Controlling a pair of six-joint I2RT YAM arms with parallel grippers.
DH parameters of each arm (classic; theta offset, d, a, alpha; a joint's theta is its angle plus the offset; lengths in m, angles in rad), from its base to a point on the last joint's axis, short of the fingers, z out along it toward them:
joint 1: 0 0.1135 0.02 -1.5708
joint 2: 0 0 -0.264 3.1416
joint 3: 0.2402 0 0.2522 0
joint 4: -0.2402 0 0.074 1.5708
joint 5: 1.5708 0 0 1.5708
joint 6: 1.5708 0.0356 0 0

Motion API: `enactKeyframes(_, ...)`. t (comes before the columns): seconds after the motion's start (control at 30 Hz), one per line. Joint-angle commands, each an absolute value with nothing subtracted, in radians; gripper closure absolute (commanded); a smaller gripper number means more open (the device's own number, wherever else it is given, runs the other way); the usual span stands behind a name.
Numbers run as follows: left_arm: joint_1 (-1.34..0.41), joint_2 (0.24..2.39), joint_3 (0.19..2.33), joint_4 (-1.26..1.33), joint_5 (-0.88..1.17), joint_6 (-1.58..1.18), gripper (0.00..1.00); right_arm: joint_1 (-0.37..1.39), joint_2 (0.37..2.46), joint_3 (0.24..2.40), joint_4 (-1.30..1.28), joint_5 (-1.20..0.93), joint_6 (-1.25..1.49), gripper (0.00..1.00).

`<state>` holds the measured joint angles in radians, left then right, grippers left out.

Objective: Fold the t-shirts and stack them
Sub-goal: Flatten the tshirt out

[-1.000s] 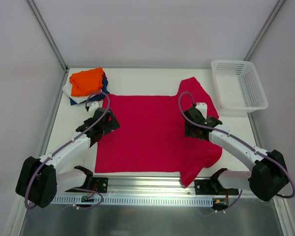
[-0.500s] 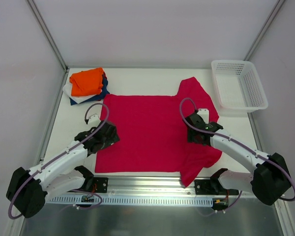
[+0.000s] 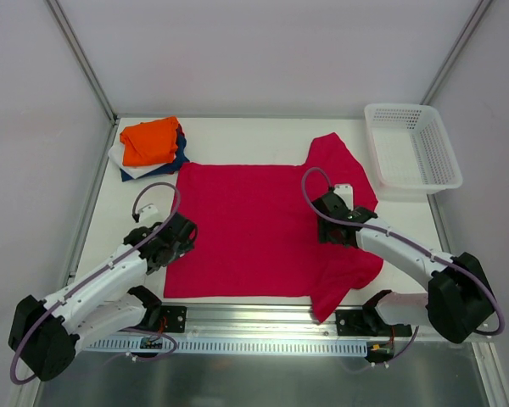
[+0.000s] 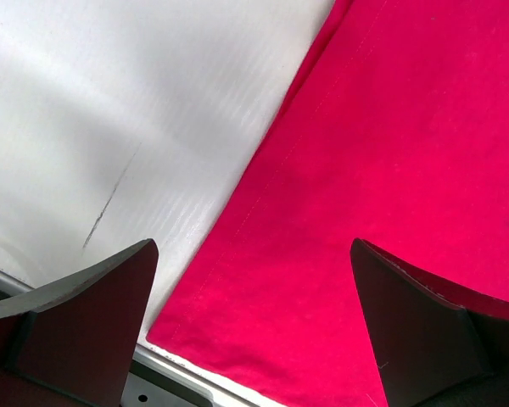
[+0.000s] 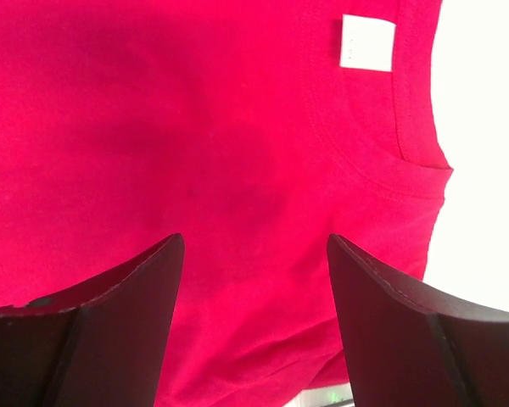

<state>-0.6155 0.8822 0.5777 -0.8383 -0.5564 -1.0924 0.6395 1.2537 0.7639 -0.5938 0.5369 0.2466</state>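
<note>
A crimson-red t-shirt (image 3: 254,229) lies spread flat in the middle of the table, its sleeves bunched at the right. Its white neck label (image 5: 367,42) shows in the right wrist view. My left gripper (image 3: 176,242) is open over the shirt's near left corner (image 4: 263,322), one finger over bare table. My right gripper (image 3: 329,227) is open above the shirt (image 5: 195,153) near the collar, holding nothing. A stack of folded tees, orange (image 3: 149,140) on top of navy-blue (image 3: 181,153) and white (image 3: 119,159), sits at the far left.
A white plastic mesh basket (image 3: 411,148) stands at the far right corner. A metal rail (image 3: 254,318) runs along the near table edge by the arm bases. Frame posts rise at both far corners.
My left gripper has drawn back toward the near left, down the shirt's left edge to its near corner. My right gripper stayed nearly in place over the shirt. The shirt has not moved.
</note>
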Motion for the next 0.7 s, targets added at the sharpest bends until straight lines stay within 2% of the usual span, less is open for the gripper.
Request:
enactKeyframes(0.0, -0.617, 0.948, 0.644, -0.87, -0.617, -1.106, 0.01, 0.643, 1.273, 0.813, -0.575, 0.532, 0.221, 0.28)
enactKeyframes(0.13, -0.618, 1.011, 0.728, -0.845, -0.69, -1.054, 0.01, 0.614, 1.29, 0.837, -0.558, 0.499, 0.207, 0.26)
enactKeyframes(0.27, -0.608, 1.043, 0.787, -0.675, -0.707, -0.861, 0.01, 0.574, 1.344, 0.896, -0.537, 0.451, 0.173, 0.26)
enactKeyframes(0.4, -0.516, 1.107, 0.819, -0.415, -0.591, -0.704, 0.01, 0.506, 1.414, 0.994, -0.52, 0.387, 0.134, 0.26)
enactKeyframes(0.67, -0.353, 1.368, 0.943, -0.184, -0.439, -0.522, 0.01, 0.374, 1.69, 1.36, -0.503, 0.219, 0.037, 0.26)
